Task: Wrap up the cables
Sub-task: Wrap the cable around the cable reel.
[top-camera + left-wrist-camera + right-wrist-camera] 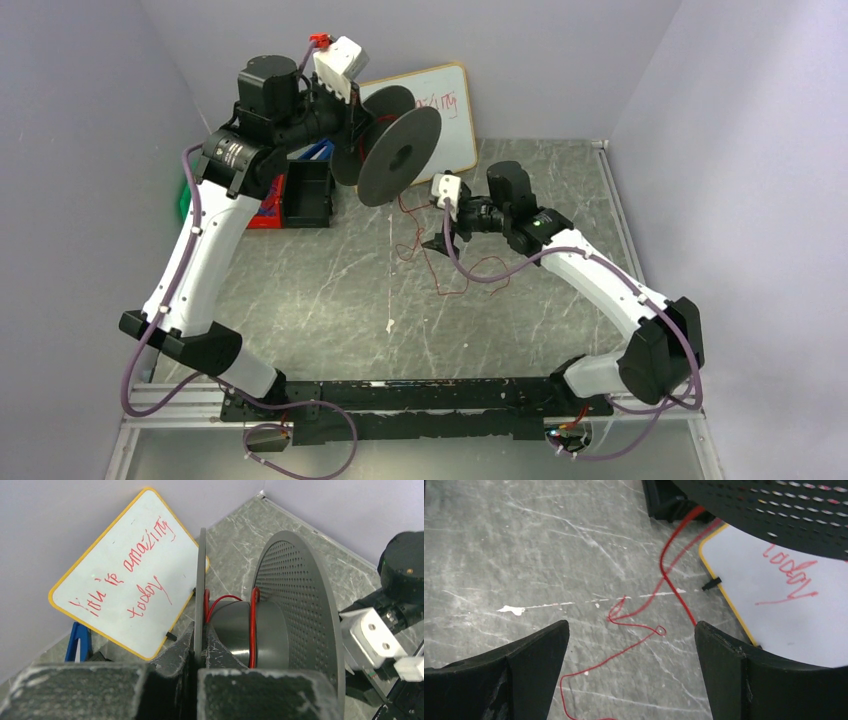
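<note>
A black spool (398, 152) is held up above the table at the back centre. My left gripper (204, 630) is shut on the spool's thin flange (201, 580). A few turns of red cable (253, 630) lie round the spool's core. The rest of the thin red cable (420, 240) hangs from the spool and lies in loose curls on the table; it also shows in the right wrist view (639, 615). My right gripper (440, 243) is open and empty, well above the curls, its jaws on either side of the cable in the right wrist view (631, 630).
A whiteboard (445, 115) with a yellow rim and red writing leans on the back wall behind the spool; it also shows in the left wrist view (125, 575). A black box (308, 195) and red and blue items stand at the back left. Grey walls close in on three sides.
</note>
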Controlling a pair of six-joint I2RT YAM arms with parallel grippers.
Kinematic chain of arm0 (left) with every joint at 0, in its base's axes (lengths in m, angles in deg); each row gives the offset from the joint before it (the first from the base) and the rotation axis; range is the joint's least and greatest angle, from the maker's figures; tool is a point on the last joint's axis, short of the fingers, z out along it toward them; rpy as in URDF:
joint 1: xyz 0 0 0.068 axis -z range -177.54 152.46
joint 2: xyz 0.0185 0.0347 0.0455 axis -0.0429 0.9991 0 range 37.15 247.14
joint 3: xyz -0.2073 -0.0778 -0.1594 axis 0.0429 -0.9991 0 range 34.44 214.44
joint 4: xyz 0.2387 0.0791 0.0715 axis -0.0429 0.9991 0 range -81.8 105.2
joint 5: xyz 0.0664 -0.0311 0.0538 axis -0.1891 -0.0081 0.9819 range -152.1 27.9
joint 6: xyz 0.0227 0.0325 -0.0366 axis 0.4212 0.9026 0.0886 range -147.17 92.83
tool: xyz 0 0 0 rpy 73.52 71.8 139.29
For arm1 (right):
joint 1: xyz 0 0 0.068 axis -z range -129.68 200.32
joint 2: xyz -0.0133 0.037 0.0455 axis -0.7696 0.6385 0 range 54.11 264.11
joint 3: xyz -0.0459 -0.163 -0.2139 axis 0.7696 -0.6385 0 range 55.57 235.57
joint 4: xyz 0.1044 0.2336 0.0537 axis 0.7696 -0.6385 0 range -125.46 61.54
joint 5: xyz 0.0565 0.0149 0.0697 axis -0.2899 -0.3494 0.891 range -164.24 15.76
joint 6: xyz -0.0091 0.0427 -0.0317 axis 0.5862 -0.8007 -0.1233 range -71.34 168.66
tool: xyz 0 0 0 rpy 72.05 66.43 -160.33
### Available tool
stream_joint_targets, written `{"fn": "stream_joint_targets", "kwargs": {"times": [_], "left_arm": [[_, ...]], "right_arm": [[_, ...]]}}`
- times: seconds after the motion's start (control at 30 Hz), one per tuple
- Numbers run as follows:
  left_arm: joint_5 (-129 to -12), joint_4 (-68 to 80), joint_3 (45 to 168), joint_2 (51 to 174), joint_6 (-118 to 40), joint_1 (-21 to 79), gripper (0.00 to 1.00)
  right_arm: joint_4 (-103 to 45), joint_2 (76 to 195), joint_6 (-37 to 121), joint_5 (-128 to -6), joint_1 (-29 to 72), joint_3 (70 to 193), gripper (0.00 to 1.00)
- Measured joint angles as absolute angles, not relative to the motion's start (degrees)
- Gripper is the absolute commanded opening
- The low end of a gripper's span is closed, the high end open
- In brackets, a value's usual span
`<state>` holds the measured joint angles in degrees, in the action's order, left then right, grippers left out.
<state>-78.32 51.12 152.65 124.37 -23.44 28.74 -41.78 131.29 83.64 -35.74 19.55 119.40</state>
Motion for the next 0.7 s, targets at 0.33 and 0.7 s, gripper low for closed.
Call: {"fn": "stream_joint_targets", "kwargs": {"times": [0.33,0.7], "left_arm": [[-81.6,50.9,153.7,124.9,-27.4,26.7,0.03],[-84.5,51.0,154.3,125.2,-30.1,25.0,0.03]], "right_arm": [[-35.3,136.2,79.3,-35.4,18.0,119.7,0.99],[-31.4,141.1,79.1,-37.3,18.0,121.5,0.99]]}}
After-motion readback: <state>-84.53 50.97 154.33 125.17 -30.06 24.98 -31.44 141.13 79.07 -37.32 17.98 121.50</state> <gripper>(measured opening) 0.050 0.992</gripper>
